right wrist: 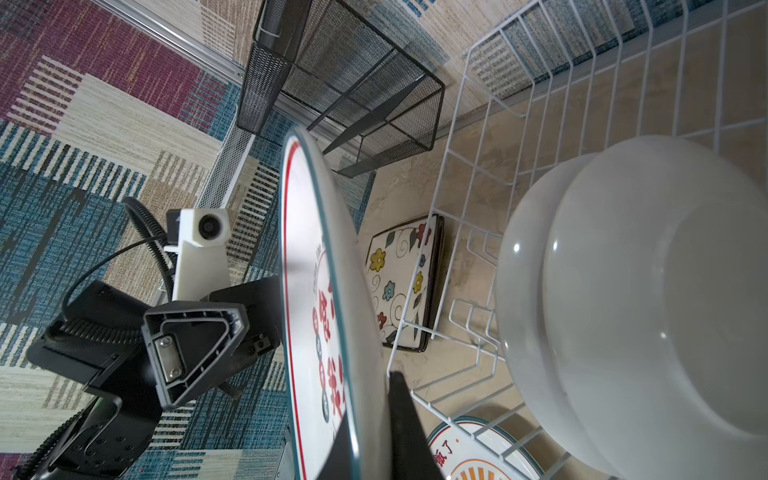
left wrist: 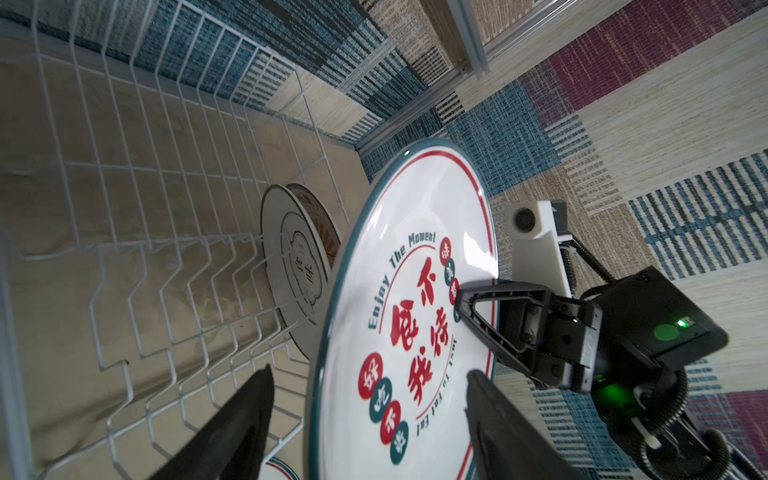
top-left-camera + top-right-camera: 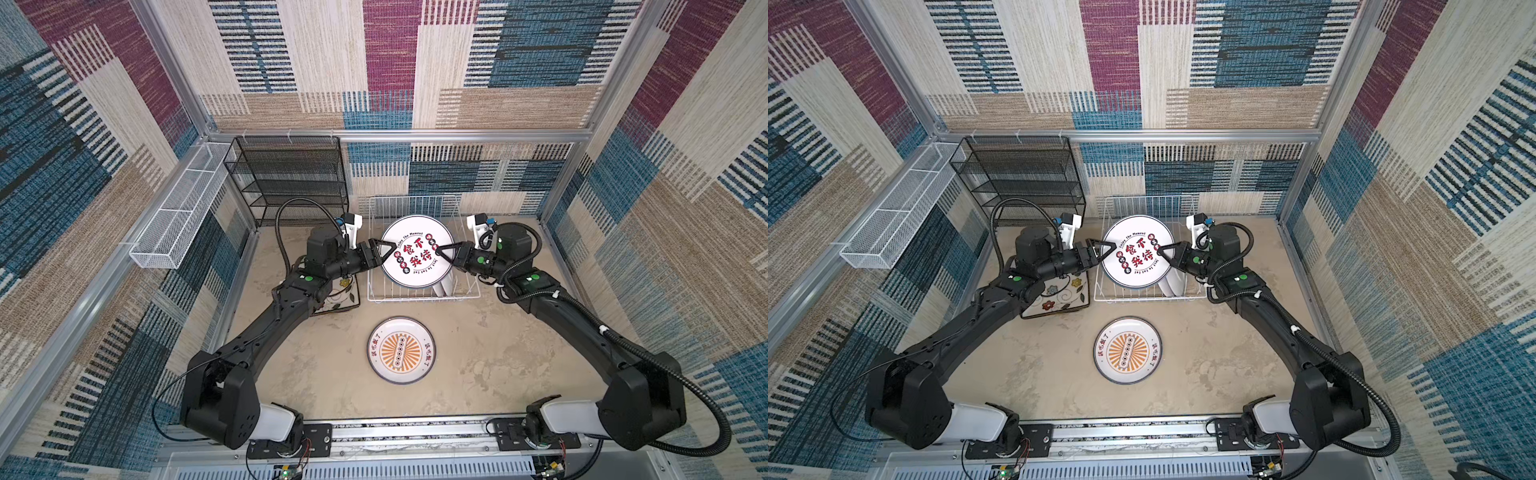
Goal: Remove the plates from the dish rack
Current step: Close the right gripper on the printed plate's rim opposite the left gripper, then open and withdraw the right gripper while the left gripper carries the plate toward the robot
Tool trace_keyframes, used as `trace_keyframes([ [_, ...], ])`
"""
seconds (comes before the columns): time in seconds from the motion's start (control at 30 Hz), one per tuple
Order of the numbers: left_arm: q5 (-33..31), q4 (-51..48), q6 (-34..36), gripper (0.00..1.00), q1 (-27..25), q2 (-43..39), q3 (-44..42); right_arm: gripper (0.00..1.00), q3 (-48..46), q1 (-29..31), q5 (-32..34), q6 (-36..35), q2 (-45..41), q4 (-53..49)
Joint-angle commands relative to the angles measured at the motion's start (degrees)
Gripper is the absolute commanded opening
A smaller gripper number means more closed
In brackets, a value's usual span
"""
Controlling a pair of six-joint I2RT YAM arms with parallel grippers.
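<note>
Partly buried under the left arm (image 3: 967, 328) in both top views: square plates (image 3: 1059, 296), floral face up, on the table (image 3: 478, 332) just left of the dish rack (image 3: 415, 200). Stack count not readable.

Inside the rack, on edge between the tines (image 2: 137, 291): two round plates (image 2: 291, 266), backs showing, rear one mostly covered. From above, only a white sliver. Close and blurred in the right wrist view.

Over the rack, printed face toward the overhead camera: red-lettered plate (image 3: 417, 251).
- Right gripper (image 3: 438, 249) clamped on its right rim.
- Left gripper (image 3: 380, 246) spread, fingers straddling the left rim. Gap visible behind; contact on the face uncertain.

Flat on the table before the rack: orange sunburst plate (image 3: 401, 355), cut off in the right wrist view.
</note>
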Motion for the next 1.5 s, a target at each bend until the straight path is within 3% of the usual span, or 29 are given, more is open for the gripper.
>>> trace_keyframes([
  [0.0,6.15,1.74,-2.9,0.67,0.21,1.8,1.65,0.0,0.42,-0.02,-2.18,0.15,0.34,4.91],
  [0.37,9.84,1.48,-4.7,0.13,0.25,2.87,2.05,0.0,-0.72,0.0,-3.83,1.46,0.14,6.16],
  [0.5,9.93,-0.05,-3.39,0.01,0.29,1.9,1.89,0.02,-0.54,-0.02,-3.97,0.95,0.13,5.67],
  [0.73,9.75,-1.54,-3.13,0.0,0.4,1.44,2.12,0.19,-0.09,-0.02,-4.32,-0.15,0.18,4.47],
  [0.87,8.46,-1.92,-3.47,0.0,0.46,0.44,1.96,0.4,0.61,-0.02,-1.95,-2.47,-0.69,2.76],
  [1.0,7.12,-4.15,-3.39,0.0,1.04,-1.11,2.42,0.7,5.97,-0.06,2.71,-11.33,-1.18,-5.44],
  [1.17,6.2,-8.03,-3.04,0.0,1.79,-4.15,1.81,0.97,9.56,-0.08,8.8,-23.62,-4.13,-12.16],
  [1.33,4.16,-14.23,-0.64,0.0,1.89,-8.89,0.47,0.99,6.55,-0.08,11.39,-34.53,-9.45,-13.34],
  [1.47,2.19,-22.0,2.52,0.0,2.06,-12.92,-0.11,0.99,2.72,-0.04,8.06,-42.2,-13.63,-12.37],
])
